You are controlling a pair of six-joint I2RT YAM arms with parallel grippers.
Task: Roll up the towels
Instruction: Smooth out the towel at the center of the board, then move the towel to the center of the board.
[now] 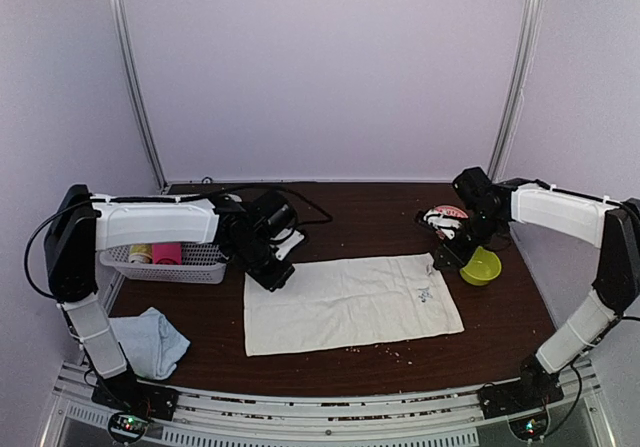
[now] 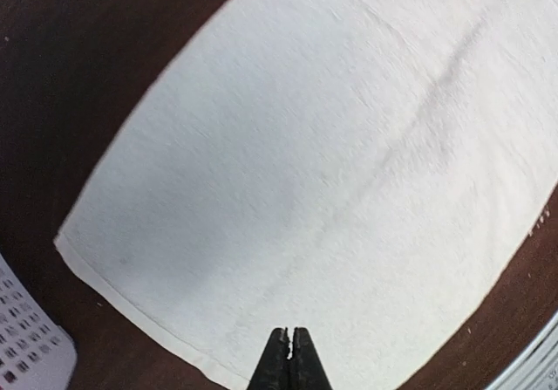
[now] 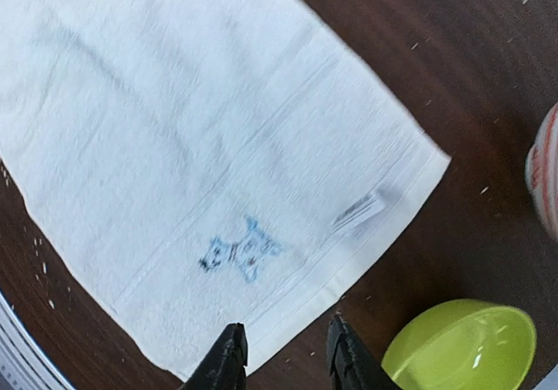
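**Two claws over a flat cream towel, blue towel waiting in a heap**

A dark brown surface carries everything. The cream towel lies spread flat across its middle, long side running left to right. The blue towel sits bunched at the near left corner, well apart from it.

Both towels look soft, light and limp. They will probably sag and wrinkle when lifted, and they lie too thin on the surface for an easy pinch. The cream towel is best taken at a short end, along the hem near its corners, then rolled along its length. The blue towel would likely need flattening first.

A white basket stands at the left and a green bowl at the right, just beside the cream towel's far right corner.

The left claw is shut and empty over the cream towel's left end. The right claw has its jaws parted, gripping nothing, above the right hem near a small blue motif and a label.

Neither claw touches the cloth. The left arm hides part of the blue towel and the basket. The blue towel's edges are lost in folds. A striped thing beside the bowl is cut off.
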